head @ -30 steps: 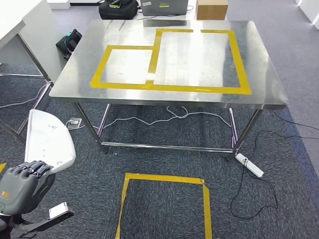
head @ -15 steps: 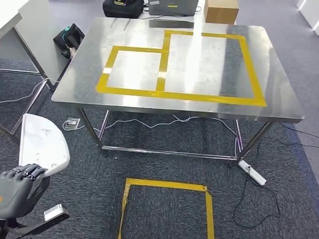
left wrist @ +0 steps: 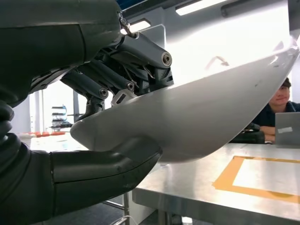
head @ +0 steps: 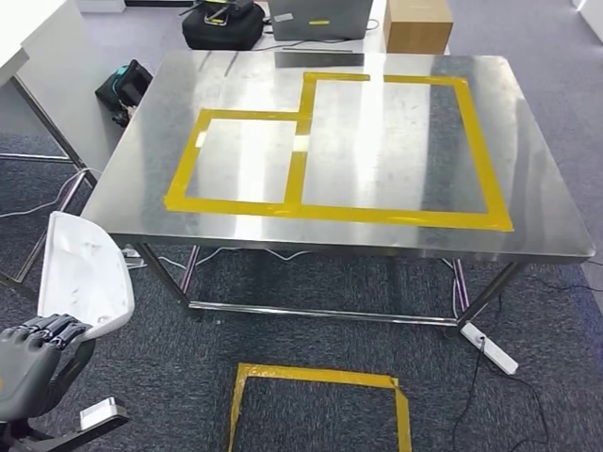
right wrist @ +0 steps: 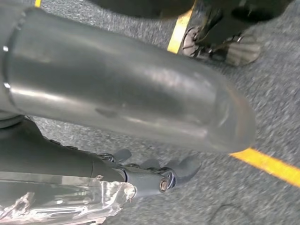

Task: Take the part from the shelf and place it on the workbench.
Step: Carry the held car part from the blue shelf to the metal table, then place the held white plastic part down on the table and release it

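The part (head: 82, 268) is a curved white panel, and my left hand (head: 36, 363) holds it by its lower edge at the lower left of the head view. In the left wrist view the thumb (left wrist: 88, 173) lies under the panel (left wrist: 212, 108) and the fingers (left wrist: 116, 75) lie over it. The steel workbench (head: 540, 188) stands ahead, marked with yellow tape rectangles (head: 241, 160), and its top is bare. My right hand (right wrist: 155, 176) hangs over the grey carpet with its fingers stretched out and nothing in them.
A yellow tape square (head: 317, 377) marks the carpet in front of the bench. A power strip (head: 491, 348) and cables lie under its right side. Black bags (head: 220, 24), a laptop (head: 320, 14) and a cardboard box (head: 415, 24) sit beyond it. A person (left wrist: 279, 101) sits behind the bench.
The whole picture has shifted: the camera has moved nearer the workbench, which now looms larger and lower in the frame. My left hand still holds the white panel at the lower left.
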Robot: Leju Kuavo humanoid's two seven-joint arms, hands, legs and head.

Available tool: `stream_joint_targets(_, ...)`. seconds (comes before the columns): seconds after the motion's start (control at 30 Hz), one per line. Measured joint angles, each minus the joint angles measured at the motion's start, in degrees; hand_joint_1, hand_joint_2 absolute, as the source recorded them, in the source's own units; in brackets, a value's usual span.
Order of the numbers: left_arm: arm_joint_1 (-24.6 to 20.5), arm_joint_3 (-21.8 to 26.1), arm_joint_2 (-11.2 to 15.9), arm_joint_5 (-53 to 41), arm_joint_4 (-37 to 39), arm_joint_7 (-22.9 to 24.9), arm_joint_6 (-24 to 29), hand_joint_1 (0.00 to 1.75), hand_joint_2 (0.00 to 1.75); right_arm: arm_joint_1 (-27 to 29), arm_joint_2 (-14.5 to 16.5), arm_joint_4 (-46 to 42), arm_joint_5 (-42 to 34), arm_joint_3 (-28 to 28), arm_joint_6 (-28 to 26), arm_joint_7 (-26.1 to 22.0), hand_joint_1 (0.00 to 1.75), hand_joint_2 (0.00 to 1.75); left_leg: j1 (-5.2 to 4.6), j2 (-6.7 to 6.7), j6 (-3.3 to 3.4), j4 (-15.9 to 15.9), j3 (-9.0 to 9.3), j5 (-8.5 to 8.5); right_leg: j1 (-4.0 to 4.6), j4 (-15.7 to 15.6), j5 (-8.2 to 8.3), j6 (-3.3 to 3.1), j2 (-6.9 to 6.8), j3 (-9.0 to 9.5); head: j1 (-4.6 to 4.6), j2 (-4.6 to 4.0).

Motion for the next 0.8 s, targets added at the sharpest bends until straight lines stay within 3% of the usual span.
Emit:
stream_joint_targets(0.07,0.17,0.01,0.05,0.1,0.01,-0.02,-0.01,1.5,1.75,0.12,0.09,0.0,0.05,0.07,0.03,0.06,0.0,0.0,0.35,0.01,-0.55,2.63,-4.61,-4.84,-0.38,-0.53,-1.44,0.11,0.14,2.2,-0.03,0.01)
stream_joint_targets(0.1,0.22,0.02,0.09,0.2,0.01,-0.02,0.0,1.5,1.75,0.19,0.13,0.0,0.08,0.11,0.04,0.11,0.0,0.0,0.53,0.03,-0.77,2.02,-6.03,-6.44,-0.64,-0.67,-2.3,0.26,0.24,3.44,-0.01,0.01)
stream_joint_targets(0.13,0.29,0.03,0.13,0.3,0.01,-0.02,0.0,1.5,1.75,0.24,0.17,0.01,0.09,0.14,0.04,0.16,0.0,0.0,0.71,0.07,-1.04,0.34,-6.82,-6.18,-0.92,-0.73,-3.24,0.49,0.35,4.7,-0.04,0.01)
stream_joint_targets(0.17,0.36,0.05,0.15,0.37,0.02,-0.02,0.0,1.5,1.75,0.3,0.21,0.01,0.1,0.16,0.05,0.2,0.0,0.0,0.93,0.21,-1.36,-2.26,-7.2,-3.15,-1.16,-0.78,-4.29,0.85,0.45,5.76,-0.07,0.01)
stream_joint_targets(0.23,0.53,0.03,0.12,0.43,0.12,-0.02,0.0,1.5,1.75,0.36,0.26,0.02,0.13,0.17,0.05,0.27,0.0,0.0,1.4,0.93,-1.72,-8.53,-7.62,6.35,-1.31,-0.69,-6.44,1.62,0.66,7.91,-0.43,-0.01)
stream_joint_targets(0.27,0.61,0.03,0.12,0.46,0.18,-0.02,0.0,1.5,1.75,0.38,0.27,0.02,0.17,0.19,0.05,0.31,0.0,0.0,1.52,1.23,-1.55,-10.59,-7.54,10.02,-1.25,-1.01,-7.4,2.05,0.71,8.88,-0.48,-0.02)
stream_joint_targets(0.3,0.65,0.08,0.13,0.49,0.23,-0.02,0.03,1.5,1.75,0.35,0.28,0.02,0.21,0.21,0.04,0.34,0.0,0.0,1.59,1.4,-1.17,-11.75,-7.35,11.51,-1.17,-1.07,-7.69,2.5,0.71,9.89,-0.55,-0.03)
stream_joint_targets(0.33,0.57,0.16,0.21,0.52,0.25,-0.03,0.05,1.5,1.75,0.28,0.3,0.03,0.27,0.23,0.04,0.36,0.0,0.0,1.57,1.35,-0.65,-11.84,-6.65,11.62,-1.13,-0.87,-7.5,2.99,0.68,10.28,-0.45,-0.03)
stream_joint_targets(0.4,0.55,0.41,0.33,0.77,0.25,-0.18,0.17,1.5,1.75,-0.01,0.31,0.04,0.39,0.29,0.03,0.29,0.0,0.0,1.71,0.98,0.36,-12.16,-5.26,11.12,-1.19,3.27,-5.96,3.76,0.37,8.77,-0.09,-0.02)
stream_joint_targets(0.47,0.59,0.53,0.38,1.62,0.25,-0.98,0.38,1.5,1.75,-0.31,0.31,0.04,0.52,0.38,0.02,0.21,0.0,0.0,1.75,0.87,1.09,-12.27,-4.05,10.54,-1.22,10.29,-6.26,4.04,0.07,3.95,0.21,-0.01)
stream_joint_targets(0.53,0.68,0.54,0.36,2.76,0.25,-2.24,0.74,1.5,1.75,-0.4,0.31,0.04,0.66,0.55,0.01,0.14,0.0,0.0,1.73,0.69,1.42,-12.26,-3.04,9.56,-1.2,15.15,-10.45,4.11,-0.04,-0.91,0.4,-0.01)
stream_joint_targets(0.6,0.81,0.54,0.31,3.69,0.25,-3.46,1.19,1.5,1.75,-0.36,0.31,0.04,0.78,0.7,-0.01,0.09,0.0,0.0,1.73,0.45,1.4,-12.26,-1.64,8.24,-1.21,15.34,-14.61,4.09,-0.07,-3.9,0.65,-0.01)
stream_joint_targets(0.63,0.86,0.52,0.28,4.14,0.25,-4.15,1.39,1.5,1.75,-0.35,0.31,0.04,0.85,0.76,-0.03,0.08,0.0,0.0,1.74,0.37,1.3,-12.26,-0.73,7.5,-1.22,13.58,-14.47,4.08,-0.1,-4.5,0.74,-0.01)
stream_joint_targets(0.67,0.89,0.48,0.25,4.55,0.25,-4.92,1.55,1.5,1.75,-0.35,0.31,0.05,0.93,0.8,-0.06,0.08,0.0,0.0,1.74,0.36,1.14,-12.26,0.22,6.74,-1.23,10.85,-12.17,4.08,-0.16,-4.64,0.83,-0.01)
stream_joint_targets(0.73,0.76,0.29,0.21,5.13,0.27,-6.48,1.72,1.5,1.75,-0.32,0.35,0.14,1.19,0.94,-0.1,0.15,0.0,0.0,1.59,0.35,0.61,-12.14,1.66,5.32,-1.19,5.17,-4.27,3.72,-0.52,-4.56,0.94,-0.02)
stream_joint_targets(0.77,0.51,0.1,0.21,5.22,0.29,-7.14,1.71,1.5,1.75,-0.33,0.39,0.2,1.35,1.06,-0.11,0.22,0.0,0.0,1.48,0.31,0.26,-12.14,2.04,4.74,-1.12,3.56,-1.12,3.34,-0.64,-4.4,0.93,-0.02)
stream_joint_targets(0.8,0.14,-0.18,0.21,5.22,0.32,-7.65,1.62,1.5,1.75,-0.37,0.43,0.26,1.5,1.2,-0.16,0.31,0.0,0.0,1.41,0.26,-0.11,-12.14,2.3,4.45,-1.06,2.77,0.68,2.9,-0.73,-4.3,0.91,-0.02)
